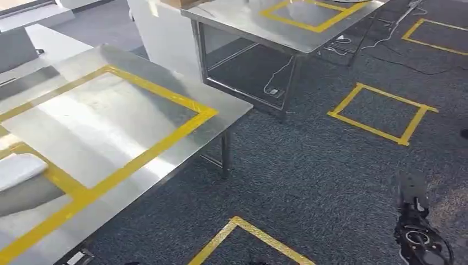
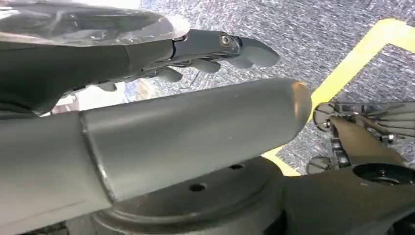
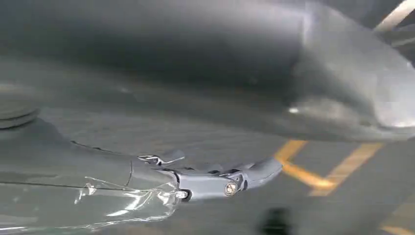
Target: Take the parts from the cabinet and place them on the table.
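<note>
Head view: the table (image 1: 110,127) is shiny steel, taped with a yellow rectangle (image 1: 165,138), and stands on dark carpet (image 1: 309,165). Well to the right of the table, the right hand (image 1: 414,226) hangs over the carpet.

Left wrist view: the left hand (image 2: 195,49) is released, fingers straight and apart, holding nothing.

Right wrist view: the right hand (image 3: 205,181) is blurred, fingers stretched out, grasping nothing.
</note>
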